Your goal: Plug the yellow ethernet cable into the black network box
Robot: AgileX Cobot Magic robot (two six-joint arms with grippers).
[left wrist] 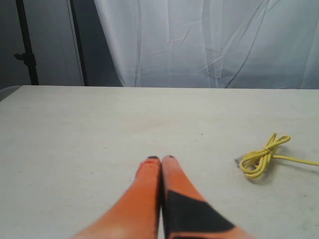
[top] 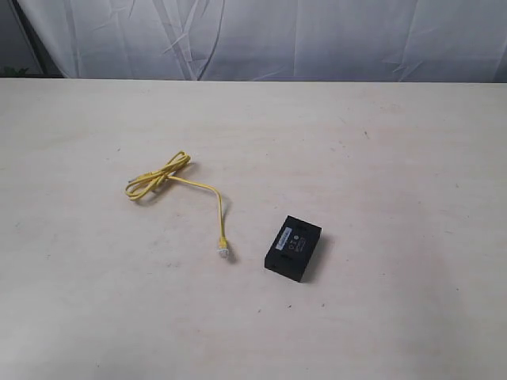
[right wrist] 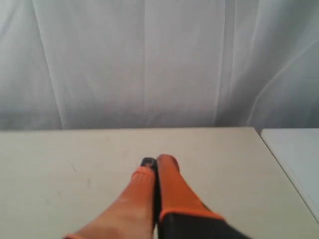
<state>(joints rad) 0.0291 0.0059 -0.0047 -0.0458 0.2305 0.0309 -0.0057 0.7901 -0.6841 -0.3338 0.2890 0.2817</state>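
The yellow ethernet cable (top: 176, 186) lies on the table left of centre, its knotted loop at the back and one clear plug (top: 225, 252) toward the front. To the right of that plug sits the black network box (top: 293, 247), flat, white label up. Neither arm shows in the exterior view. In the left wrist view my left gripper (left wrist: 160, 159) is shut, its orange fingers pressed together above bare table, and the coiled cable (left wrist: 263, 157) lies well off to one side. My right gripper (right wrist: 157, 162) is shut too, holding nothing, with neither cable nor box in its view.
A white curtain (top: 317, 36) hangs behind the pale table (top: 396, 158). A dark stand pole (left wrist: 26, 45) rises beyond the table's far edge in the left wrist view. The table's side edge (right wrist: 279, 164) runs close by in the right wrist view.
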